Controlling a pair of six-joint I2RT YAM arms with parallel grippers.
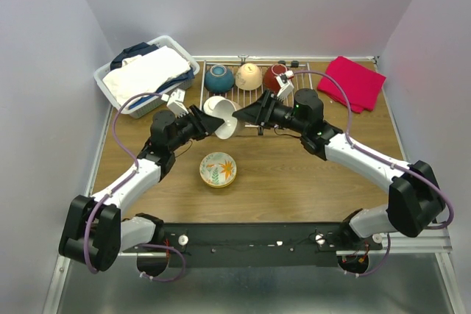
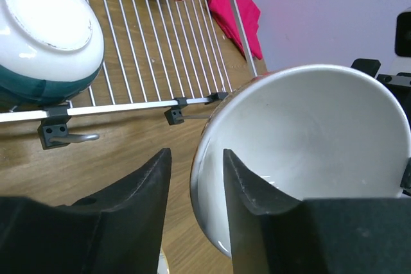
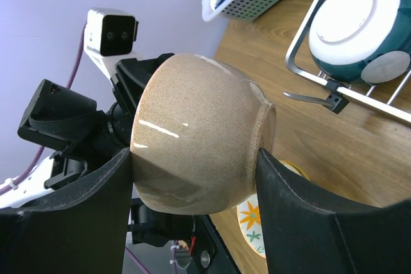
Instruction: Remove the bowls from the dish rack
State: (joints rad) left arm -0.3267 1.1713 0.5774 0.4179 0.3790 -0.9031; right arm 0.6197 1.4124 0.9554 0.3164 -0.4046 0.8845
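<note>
The right gripper (image 3: 194,152) clamps the beige bowl (image 3: 186,113) sideways at the dish rack (image 2: 135,36) front edge; the left gripper (image 2: 196,153) straddles its rim, fingers apart; teal bowl (image 1: 218,78), cream bowl (image 1: 249,76) and dark red bowl (image 1: 275,76) lie upside down behind; floral bowl (image 1: 218,169) sits on the table (image 1: 294,182).

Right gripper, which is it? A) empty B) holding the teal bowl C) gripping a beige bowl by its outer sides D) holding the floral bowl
C: the right wrist view shows the right gripper with a finger on each side of the beige bowl; the teal bowl sits on the dish rack and the floral bowl on the table.
</note>
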